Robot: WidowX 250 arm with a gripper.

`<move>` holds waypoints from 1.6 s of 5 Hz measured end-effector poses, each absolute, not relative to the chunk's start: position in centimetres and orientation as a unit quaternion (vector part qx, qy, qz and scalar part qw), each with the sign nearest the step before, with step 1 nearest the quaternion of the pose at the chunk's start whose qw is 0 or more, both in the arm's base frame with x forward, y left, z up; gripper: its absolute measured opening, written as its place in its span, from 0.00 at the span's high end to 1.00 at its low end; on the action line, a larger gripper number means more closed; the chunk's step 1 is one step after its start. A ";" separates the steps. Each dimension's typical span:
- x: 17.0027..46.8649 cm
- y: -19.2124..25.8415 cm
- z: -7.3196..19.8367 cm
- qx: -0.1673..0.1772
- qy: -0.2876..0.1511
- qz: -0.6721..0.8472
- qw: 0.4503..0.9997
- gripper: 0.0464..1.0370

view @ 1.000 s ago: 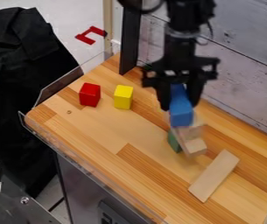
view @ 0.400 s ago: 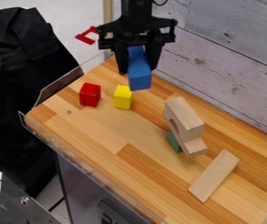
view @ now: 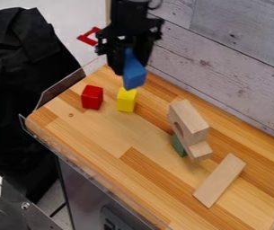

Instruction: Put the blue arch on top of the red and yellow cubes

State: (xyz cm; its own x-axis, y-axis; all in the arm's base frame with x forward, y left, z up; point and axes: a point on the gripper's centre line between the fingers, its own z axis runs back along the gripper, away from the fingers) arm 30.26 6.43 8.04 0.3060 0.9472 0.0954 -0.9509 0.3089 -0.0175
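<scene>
Blue arch (view: 134, 75), clamped in the gripper (view: 131, 67), hangs above or perhaps behind the yellow cube (view: 126, 100), held aloft to clear it, while the red cube (view: 91, 97) stands apart so the pair should support both ends.

I can't see the top of the blue arch (view: 134, 77) behind the black two-finger gripper (view: 131, 67), some of the green block (view: 178, 146) behind pale wooden blocks (view: 189, 122), or the black arm (view: 129, 13) past the top edge.
</scene>
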 end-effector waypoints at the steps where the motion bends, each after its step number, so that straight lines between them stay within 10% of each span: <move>1: 30.4 8.5 7.2 0.005 -0.050 0.656 0.753 0.47; 4: 30.3 11.3 6.1 -0.026 -0.051 0.839 0.542 0.47; 8: 31.5 10.5 3.5 -0.030 -0.007 0.869 0.494 0.47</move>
